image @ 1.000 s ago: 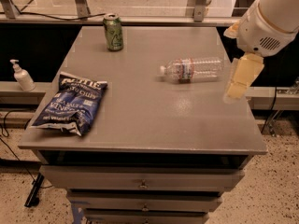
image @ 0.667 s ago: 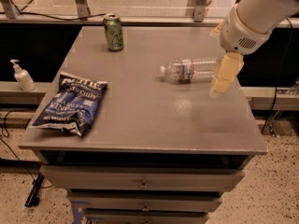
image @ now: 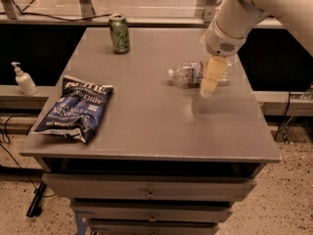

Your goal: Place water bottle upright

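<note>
Bottle (image: 188,73) lies on its side on the table (image: 146,131), right of the can (image: 119,33) and nearer the camera, cap end on the can's side. It's not upright yet, so I'd say the task is barely started. Gripper (image: 210,80) hangs pointing down, also right of the can, overlapping the bottle's body in view. It's probably lined up for a grasp across the ribbed middle. Touching or not: can't tell. Spread or pinched: can't tell either. Chip bag (image: 73,107) lies flat, front-left of the can, out of the way. Pump bottle (image: 23,80) stands off the table, far left of the can. Count: one bottle, one can, one bag, one pump bottle, one gripper.
</note>
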`<state>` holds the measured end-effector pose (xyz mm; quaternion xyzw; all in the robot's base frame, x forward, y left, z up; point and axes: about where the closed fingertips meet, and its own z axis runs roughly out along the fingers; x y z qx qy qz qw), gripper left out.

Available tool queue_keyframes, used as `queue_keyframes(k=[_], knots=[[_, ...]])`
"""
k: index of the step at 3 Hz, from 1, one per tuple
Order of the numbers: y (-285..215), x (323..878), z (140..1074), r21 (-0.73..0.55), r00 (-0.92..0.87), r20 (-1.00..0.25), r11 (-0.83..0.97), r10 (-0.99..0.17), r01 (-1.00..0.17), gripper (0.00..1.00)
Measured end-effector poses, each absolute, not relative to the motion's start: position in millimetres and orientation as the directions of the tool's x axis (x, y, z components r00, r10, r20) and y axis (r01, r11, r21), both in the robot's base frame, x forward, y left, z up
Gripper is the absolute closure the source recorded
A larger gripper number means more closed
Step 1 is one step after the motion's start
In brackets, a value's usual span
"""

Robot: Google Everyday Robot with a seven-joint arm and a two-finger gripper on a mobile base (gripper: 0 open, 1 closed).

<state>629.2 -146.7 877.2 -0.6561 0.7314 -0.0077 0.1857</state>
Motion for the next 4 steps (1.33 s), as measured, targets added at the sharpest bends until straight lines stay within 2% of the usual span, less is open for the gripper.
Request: queue_keyframes(k=[1,3,4], knots=[[-144,657,853,-0.215,-0.096,-0.232,0.148,-0.968,-0.965,0.18],[-143,684,846,-0.140,-0.194,-0.209,0.226,-0.958,-0.964,0.64],[-144,679,878,-0.118,-0.236,-0.304,0.282,-0.923,-0.952,0.88]])
